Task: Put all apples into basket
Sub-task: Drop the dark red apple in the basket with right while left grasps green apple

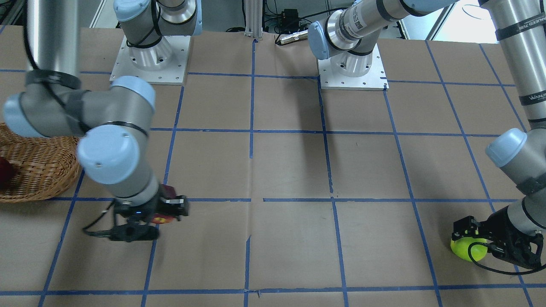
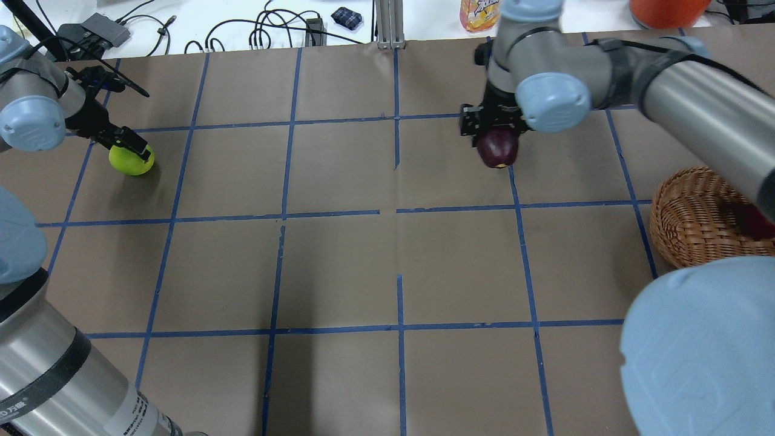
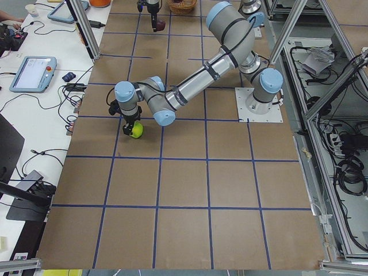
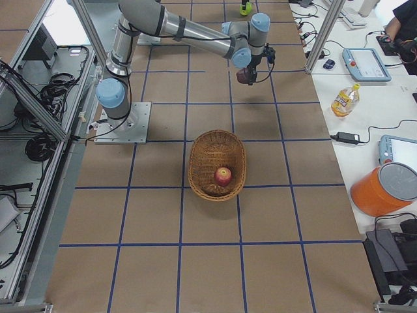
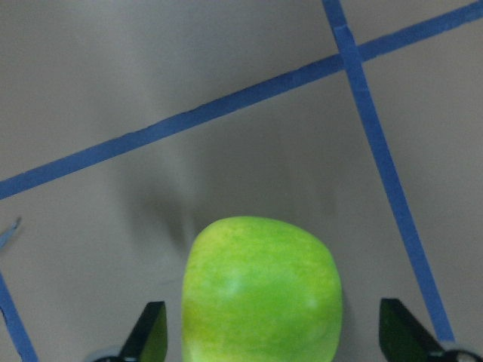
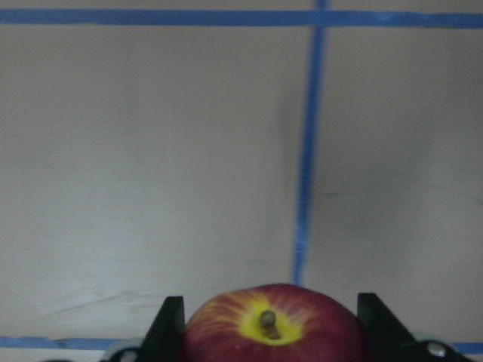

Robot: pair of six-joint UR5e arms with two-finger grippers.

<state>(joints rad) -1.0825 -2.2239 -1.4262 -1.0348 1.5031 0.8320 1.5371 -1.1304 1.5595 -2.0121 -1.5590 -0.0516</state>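
Grips a red apple (image 2: 497,149) in the right gripper (image 6: 272,332), clamped on both flanks, stem up, lifted clear of the surface (image 2: 339,266) and well apart from the basket (image 4: 195,163). Straddles the green apple (image 2: 132,161) with the left gripper (image 5: 275,335), spread wide, gaps either side, nothing held; fruit resting at the far end from the basket. Second red apple (image 4: 223,175) already in the basket.

Risks: closing off-centre and nudging the green apple into a roll; releasing the red one too high, bouncing it off its twin and over the shallow rim; crowding both arms at the basket.

Alongside, on the bench (image 4: 365,130): bottle (image 4: 343,99), orange tub (image 4: 384,192), tablet (image 4: 367,63), likely clear of either path.
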